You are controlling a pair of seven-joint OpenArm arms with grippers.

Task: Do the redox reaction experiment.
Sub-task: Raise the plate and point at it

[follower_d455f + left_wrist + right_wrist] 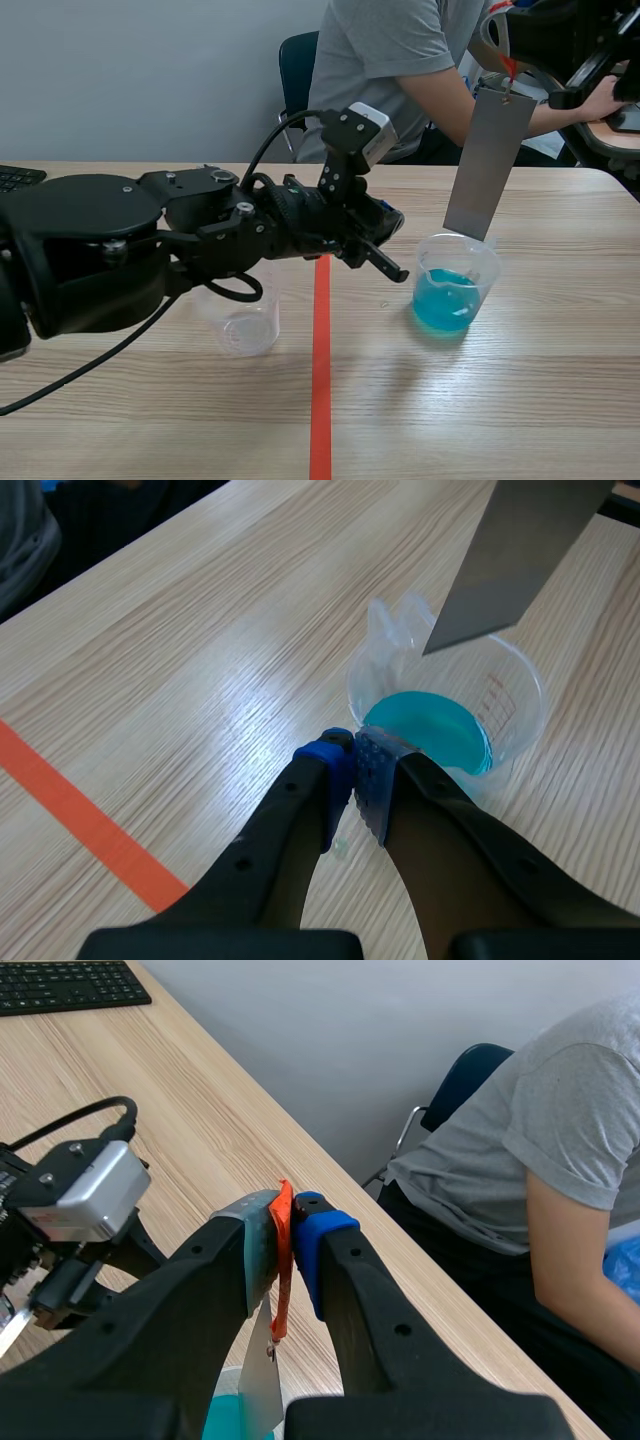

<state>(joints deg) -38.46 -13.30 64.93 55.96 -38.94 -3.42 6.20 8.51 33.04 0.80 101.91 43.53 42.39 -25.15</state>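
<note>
Two clear plastic beakers stand on the table (560,400): one blue-liquid beaker (452,290) to the right of the tape line (320,370), and one empty beaker (245,328) to the left of it, a little nearer. There is one grey metal plate (488,165), over the blue-liquid beaker, and one orange ribbon (282,1270) at its top. The black robot arms number two, each with one gripper: the left gripper (352,770) and the right gripper (283,1222). The tape line is the only one. One black keyboard (18,177) lies at the far left. On the far side is one person (390,60) and one dark chair (298,60).
</note>
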